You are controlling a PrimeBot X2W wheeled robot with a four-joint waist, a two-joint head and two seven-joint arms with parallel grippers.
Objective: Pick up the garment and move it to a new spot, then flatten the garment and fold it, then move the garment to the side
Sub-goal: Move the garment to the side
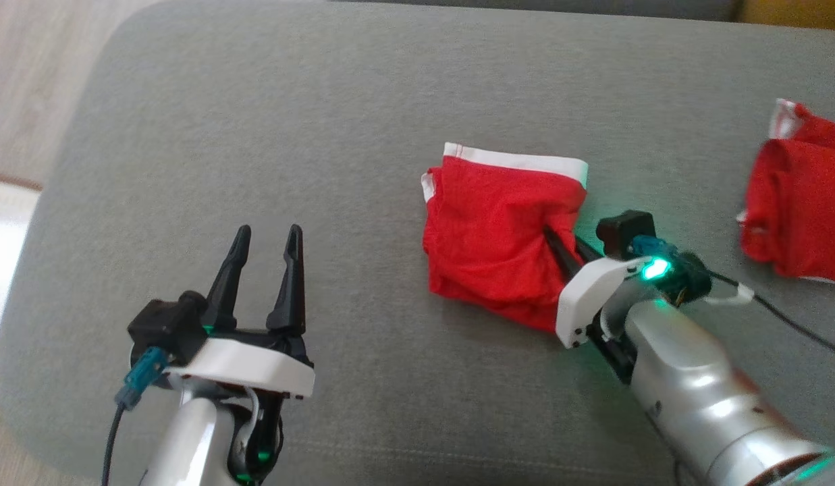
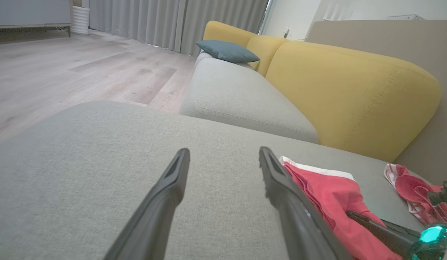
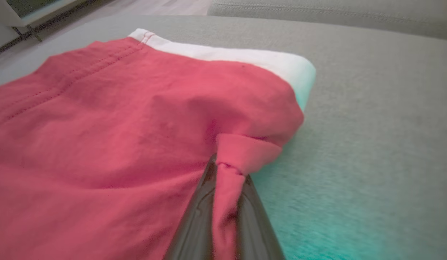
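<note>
Red garment (image 1: pixel 491 229) with white waistband (image 1: pixel 518 158): folded, lying near the middle of the grey cushion (image 1: pixel 255 101), waistband along its far edge. Right gripper (image 3: pixel 228 166): fingers pressed together on a pinched fold of red cloth at the garment's right edge, low against the cushion. Left gripper (image 1: pixel 268 236): fingers spread wide and holding nothing, over bare cushion well to the garment's left; a second red garment (image 1: pixel 802 202) lies crumpled, well apart, at the cushion's right side.
</note>
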